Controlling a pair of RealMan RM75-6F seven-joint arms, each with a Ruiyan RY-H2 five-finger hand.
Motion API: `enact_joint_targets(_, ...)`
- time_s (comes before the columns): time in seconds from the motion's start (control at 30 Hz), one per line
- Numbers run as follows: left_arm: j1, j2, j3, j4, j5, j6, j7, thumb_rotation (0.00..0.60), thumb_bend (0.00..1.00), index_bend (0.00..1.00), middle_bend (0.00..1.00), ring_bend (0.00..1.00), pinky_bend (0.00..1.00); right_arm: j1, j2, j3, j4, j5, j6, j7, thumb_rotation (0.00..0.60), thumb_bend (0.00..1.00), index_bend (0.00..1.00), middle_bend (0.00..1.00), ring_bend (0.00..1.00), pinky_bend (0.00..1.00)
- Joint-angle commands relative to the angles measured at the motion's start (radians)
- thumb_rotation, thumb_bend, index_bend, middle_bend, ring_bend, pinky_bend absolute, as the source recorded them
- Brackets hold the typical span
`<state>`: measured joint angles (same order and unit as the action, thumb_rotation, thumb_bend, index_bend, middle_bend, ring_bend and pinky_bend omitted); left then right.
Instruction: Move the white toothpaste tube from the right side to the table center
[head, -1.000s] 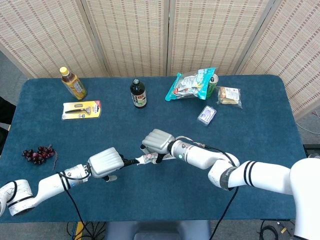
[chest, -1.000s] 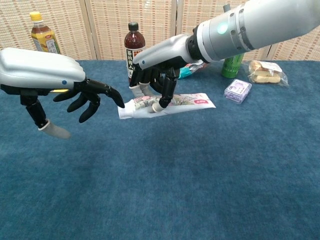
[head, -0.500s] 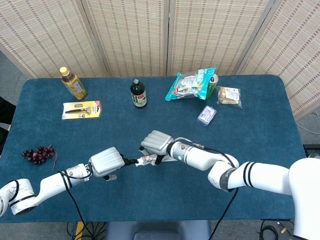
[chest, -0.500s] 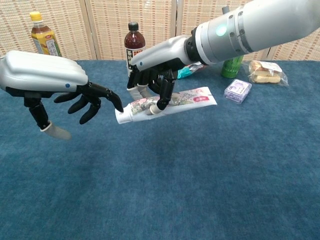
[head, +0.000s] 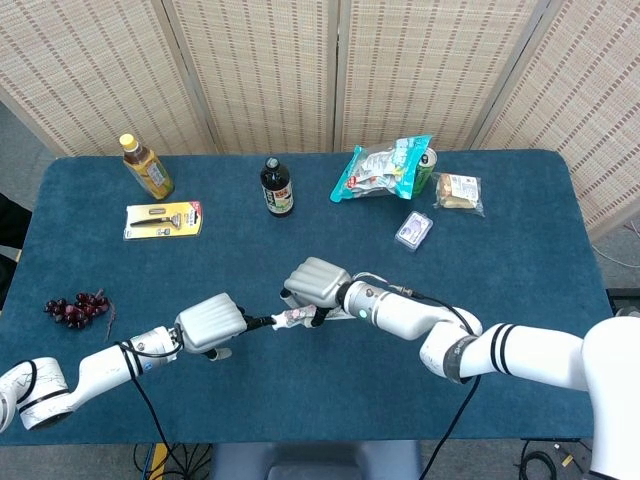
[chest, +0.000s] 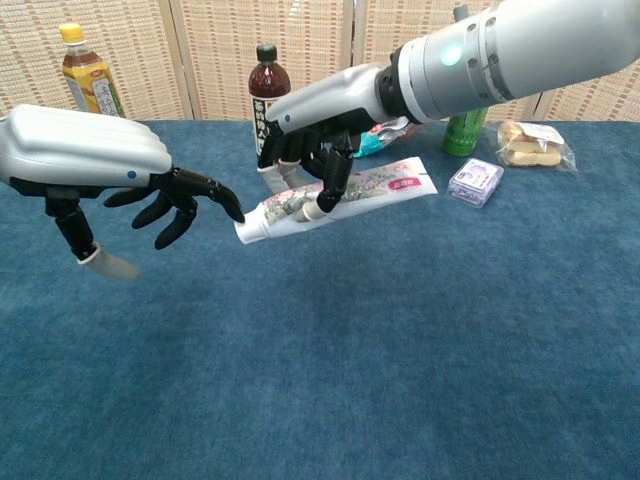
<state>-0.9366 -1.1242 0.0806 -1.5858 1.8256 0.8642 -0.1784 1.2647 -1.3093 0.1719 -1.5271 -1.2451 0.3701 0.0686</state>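
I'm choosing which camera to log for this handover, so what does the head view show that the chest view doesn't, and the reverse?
Only the head view shows the grapes, the razor pack, the snack bag's full outline and the whole table. Only the chest view shows the fingers of the right hand wrapped around the toothpaste tube, which is tilted, and the left hand spread with its fingertips near the tube's end. Both share the two hands, the tube, the dark bottle, the yellow-capped bottle and the small purple packet.
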Motion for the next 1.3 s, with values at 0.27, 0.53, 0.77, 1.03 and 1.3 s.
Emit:
enact_joint_targets(0.27,-0.001,0.001,0.01,0.001,-0.012,-0.004,0.006,0.6,0.2,0.16,0.54,0.58,0.68,-0.018,0.005,0.005,-0.003,-0.03,0.028,0.027,0.6,1.0,0.86,0.76,0.7,0.58)
enact_joint_targets(0.53,-0.003,0.003,0.016,-0.001,-0.02,-0.008,0.009,0.6,0.2,0.16,0.54,0.58,0.68,-0.031,0.01,0.004,-0.006,-0.054,0.046,0.044,0.6,1.0,0.88,0.77,0.71,0.59)
enact_joint_targets(0.77,-0.005,-0.002,0.018,0.001,-0.023,-0.01,0.011,0.6,0.2,0.16,0.54,0.58,0.68,-0.038,0.012,0.002,-0.003,-0.067,0.056,0.055,0.6,1.0,0.88,0.78,0.71,0.59)
enact_joint_targets(1.03,-0.009,-0.006,0.018,0.001,-0.027,-0.006,0.003,0.6,0.2,0.16,0.54,0.58,0.68,-0.048,0.008,0.009,-0.006,-0.088,0.078,0.084,0.6,1.0,0.88,0.78,0.72,0.59)
enact_joint_targets(1.3,-0.013,-0.014,0.017,0.006,-0.027,-0.001,-0.002,0.6,0.2,0.15,0.54,0.57,0.68,-0.06,0.014,0.017,-0.013,-0.125,0.102,0.135,0.6,1.0,0.89,0.78,0.72,0.59)
